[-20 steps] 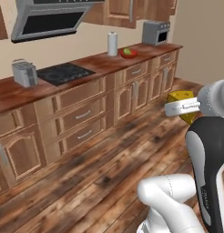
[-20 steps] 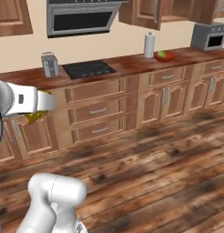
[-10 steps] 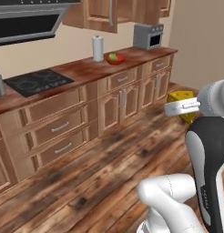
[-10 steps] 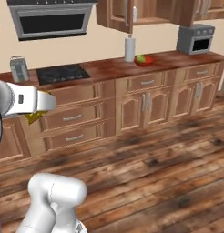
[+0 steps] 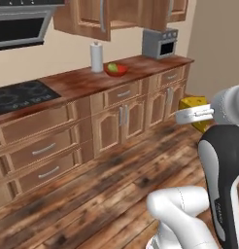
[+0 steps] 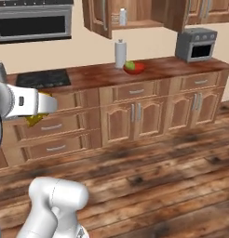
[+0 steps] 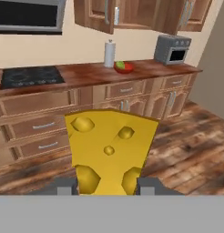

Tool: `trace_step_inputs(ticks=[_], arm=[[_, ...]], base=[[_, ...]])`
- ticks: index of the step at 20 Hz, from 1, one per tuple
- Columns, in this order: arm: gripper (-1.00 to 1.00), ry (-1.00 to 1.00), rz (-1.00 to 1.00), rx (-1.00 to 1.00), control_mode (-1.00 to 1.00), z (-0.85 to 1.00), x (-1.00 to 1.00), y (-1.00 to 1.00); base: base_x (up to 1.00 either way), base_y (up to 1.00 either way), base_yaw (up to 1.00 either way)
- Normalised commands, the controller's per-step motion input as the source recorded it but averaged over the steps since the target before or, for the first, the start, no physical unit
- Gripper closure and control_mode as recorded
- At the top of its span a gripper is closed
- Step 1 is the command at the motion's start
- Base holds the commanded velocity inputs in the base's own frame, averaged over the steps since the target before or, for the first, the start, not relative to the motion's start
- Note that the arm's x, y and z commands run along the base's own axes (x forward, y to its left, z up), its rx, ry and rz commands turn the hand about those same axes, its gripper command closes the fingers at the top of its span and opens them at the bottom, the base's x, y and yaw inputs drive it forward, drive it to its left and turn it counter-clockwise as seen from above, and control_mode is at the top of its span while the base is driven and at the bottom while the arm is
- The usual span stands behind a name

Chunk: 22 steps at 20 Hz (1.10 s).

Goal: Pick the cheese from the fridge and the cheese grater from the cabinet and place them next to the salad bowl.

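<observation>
I carry the cheese [image 7: 109,150], gripper [image 7: 107,185] closed on it.
The view has shifted; the salad bowl [image 6: 134,68] is now nearer.

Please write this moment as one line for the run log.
phase: carrying | gripper: shut on cheese | salad bowl: on counter, far ahead | cabinet: open

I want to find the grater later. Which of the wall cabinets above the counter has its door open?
The cabinet directly above the paper towel roll and the salad bowl. Its door swings outward, showing a shelf with a small white object; the wall cabinets to its right stay closed.
</observation>
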Motion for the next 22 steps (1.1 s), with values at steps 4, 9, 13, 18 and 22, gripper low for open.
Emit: trace_step_inputs(ticks=[4, 9, 13, 18, 22], arm=[[1.0, 0.0, 0.0, 0.0, 1.0, 0.0, 0.0, 0.0], [1.0, 0.0, 0.0, 0.0, 1.0, 0.0, 0.0, 0.0], [1.0, 0.0, 0.0, 0.0, 1.0, 0.0, 0.0, 0.0], [1.0, 0.0, 0.0, 0.0, 1.0, 0.0, 0.0, 0.0], [1.0, 0.0, 0.0, 0.0, 1.0, 0.0, 0.0, 0.0]], base=[[1.0, -0.94, 0.23], [1.0, -0.82, 0.29], [1.0, -0.69, 0.35], [1.0, -0.65, 0.38], [1.0, -0.67, 0.38]])
